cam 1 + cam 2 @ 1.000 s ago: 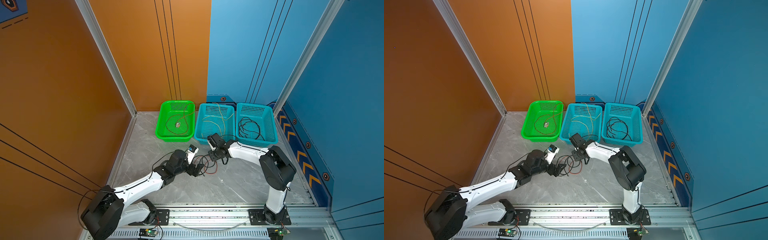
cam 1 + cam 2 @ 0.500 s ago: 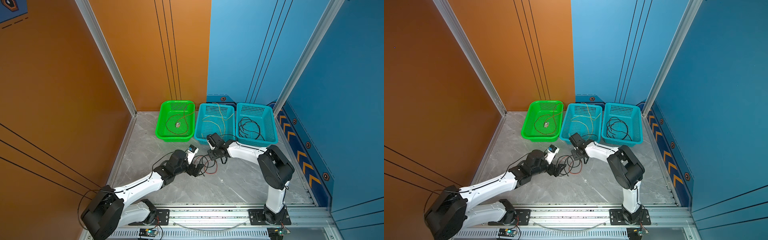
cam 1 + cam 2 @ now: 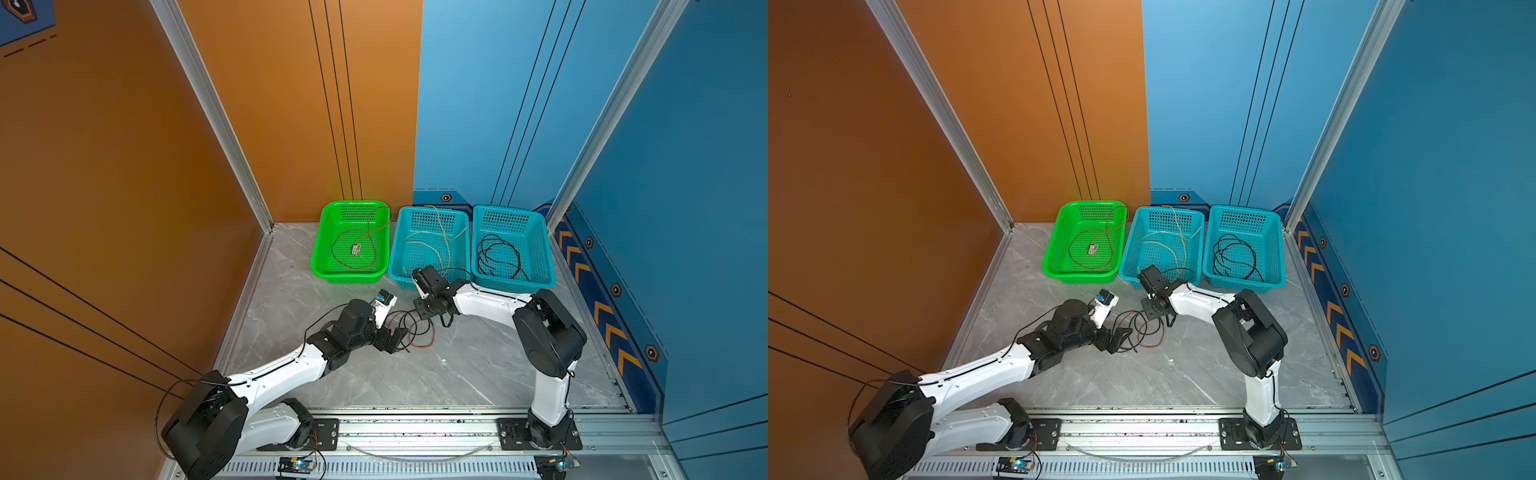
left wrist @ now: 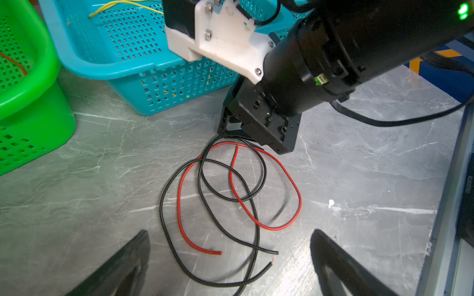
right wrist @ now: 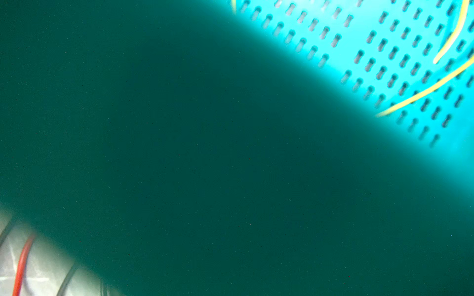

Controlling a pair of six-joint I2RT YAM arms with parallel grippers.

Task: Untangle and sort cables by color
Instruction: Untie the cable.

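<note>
The right arm is showing a slight shift against one second ago: its elbow and wrist are sitting a little nearer the left arm's side. The left arm, the baskets and the tangle are lying as they were.

The right gripper [image 4: 229,132] is bearing down on the far edge of the tangle, just in front of the middle teal basket [image 3: 394,249]. Its tips are meeting the spot where the loose black strands [image 4: 160,207] and the loose red cable [image 4: 272,228] are crossing. The jaws are standing narrow, but whether they are clamping a strand cannot be told.

The left gripper [image 4: 229,232] is sitting at the near edge of the tangle with its jaws spread wide, holding nothing. Its fingers [image 4: 123,266] are flanking the cable ends.

The tangle is lying on the grey floor [image 3: 457,374] between the two grippers, with red and black looping through each other. How many black strands are making it up cannot be told.

Along the back wall, the green basket [image 3: 349,275] is holding the sorted red cable [image 3: 333,250], which is arching over the rim at one corner. The middle teal basket is holding the yellow cables [image 3: 424,235], and the right teal basket [image 3: 515,286] is holding the black coil [image 3: 478,255].

A dark teal blur is blocking most of the right wrist view. Only perforated teal mesh, yellow strands and a corner of floor with red and black strands are showing.
</note>
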